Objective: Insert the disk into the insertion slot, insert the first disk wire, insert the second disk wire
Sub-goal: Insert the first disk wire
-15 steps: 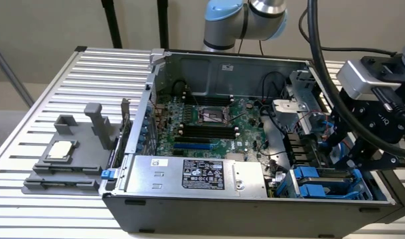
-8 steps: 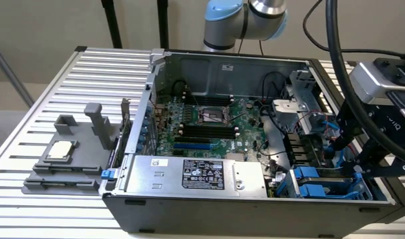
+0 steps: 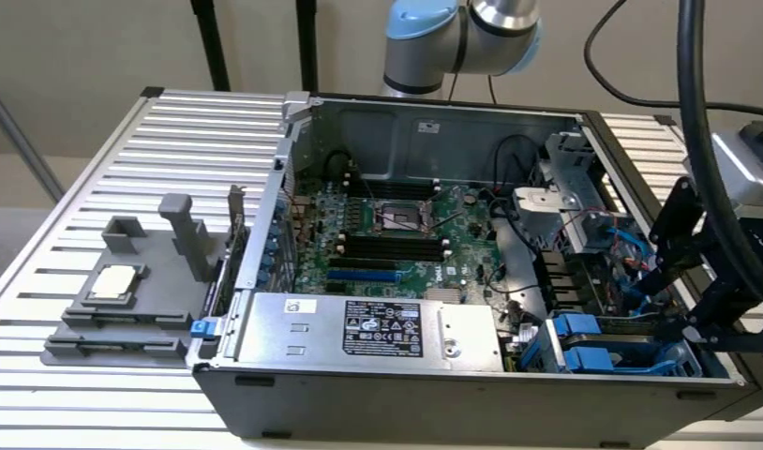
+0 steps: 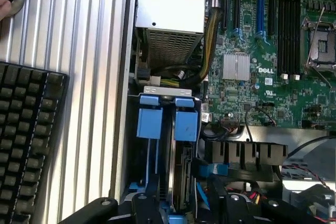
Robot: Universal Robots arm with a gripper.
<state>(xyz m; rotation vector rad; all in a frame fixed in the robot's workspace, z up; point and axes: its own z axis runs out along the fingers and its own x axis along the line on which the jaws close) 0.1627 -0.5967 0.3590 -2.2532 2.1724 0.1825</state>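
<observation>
the gripper [image 4: 184, 205] hung with jaws wide, holding nothing; the disk [image 4: 181, 179] seemingly stood on edge just between them, inside the insertion slot [image 4: 148, 121], its long axis running straight ahead.

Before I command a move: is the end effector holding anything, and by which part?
Nothing looks held: the end effector stands open at the insertion slot, fingers clear of its blue tabs.

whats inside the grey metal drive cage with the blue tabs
The grey metal drive cage holds two bright blue plastic tabs side by side, with what looks like a silver-grey metal drive edge-on behind one. The open black claw covers the rest.
</observation>
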